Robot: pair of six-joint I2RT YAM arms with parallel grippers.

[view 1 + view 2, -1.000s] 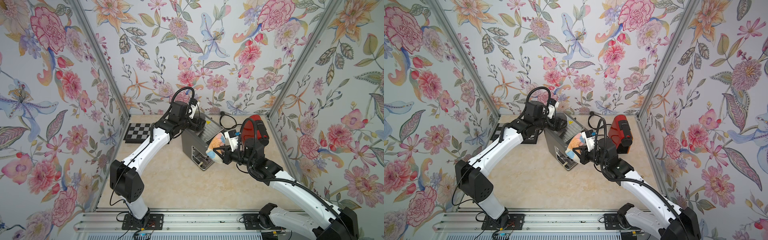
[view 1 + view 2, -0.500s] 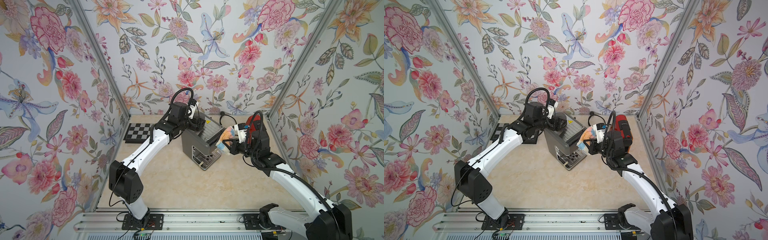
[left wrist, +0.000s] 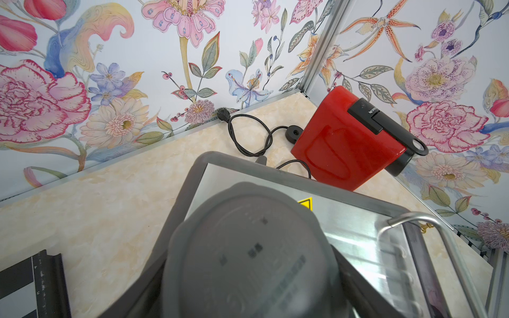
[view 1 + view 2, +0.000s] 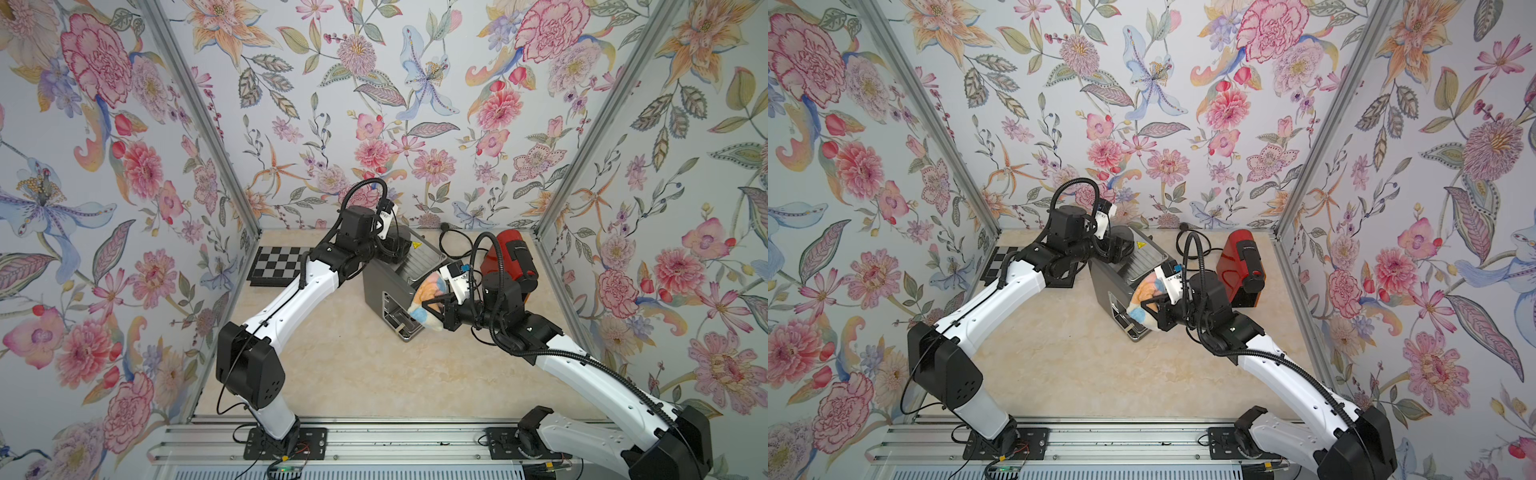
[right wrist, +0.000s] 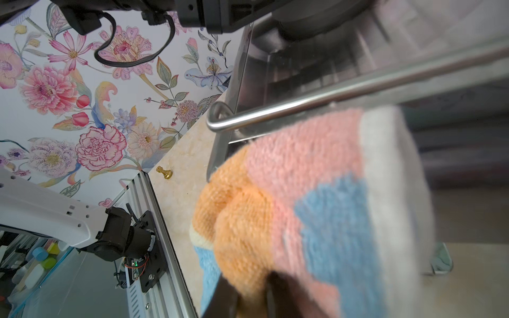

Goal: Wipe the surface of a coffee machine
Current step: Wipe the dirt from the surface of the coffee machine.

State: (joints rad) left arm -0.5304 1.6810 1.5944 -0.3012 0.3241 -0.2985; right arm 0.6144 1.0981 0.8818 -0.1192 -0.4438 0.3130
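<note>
Two white and black robot arms rise from a metal rail [image 4: 395, 442] at the near edge of a beige marbled table [image 4: 353, 370], inside a booth of floral wallpaper.

The right arm reaches in toward the middle. The right gripper [image 4: 434, 306] is nearly closed, pinching a bunched terry cloth [image 4: 428, 291] in orange, pink, blue and white patches. In the right wrist view the black fingers [image 5: 278, 291] bite into the orange fold, and the cloth fills about a third of the frame.

The cloth presses against the upper front of a silver coffee machine [image 4: 376, 282], which stands upright near the table's centre, turned at an angle. The cloth's top edge touches the underside of a chrome bar [image 5: 303, 104] that runs along the machine's top front. A small gold pawn [image 5: 164, 173] stands on the table beside the machine.

The left arm comes over the machine from the left. The left gripper [image 4: 395, 248] sits on the rear of the machine's top, its jaws spread wide and closed against both sides of a round grey cap [image 3: 248, 247].

Farther back on the right, a red coffee machine [image 4: 509, 257] stands by the corner, behind the right arm. A black cord [image 3: 248, 137] loops across the table between the two machines. A black and white checkerboard [image 4: 276, 266] lies flat at the back left, by the wall.
</note>
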